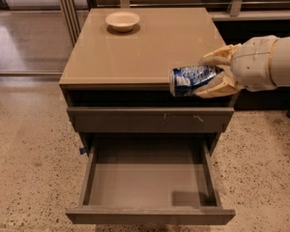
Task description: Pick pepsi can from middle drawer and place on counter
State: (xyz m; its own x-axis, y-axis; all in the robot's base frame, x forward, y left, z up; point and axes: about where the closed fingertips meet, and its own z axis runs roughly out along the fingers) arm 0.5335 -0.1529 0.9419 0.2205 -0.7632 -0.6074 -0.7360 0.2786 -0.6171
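As the arm (275, 62) reaches in level from the frame's right, the claw (202, 77) clenches the pepsi can (189, 80) sideways. The can hangs at the front edge of the desk (135, 52), right of centre.

Blue pepsi can (191, 79) with white markings and silver end, cream-yellow gripper (202, 76) clasping it at the front right edge of the glossy tan counter (150, 47), cream bowl (122, 20), grey-brown middle drawer (147, 178), speckled beige floor (29, 168)
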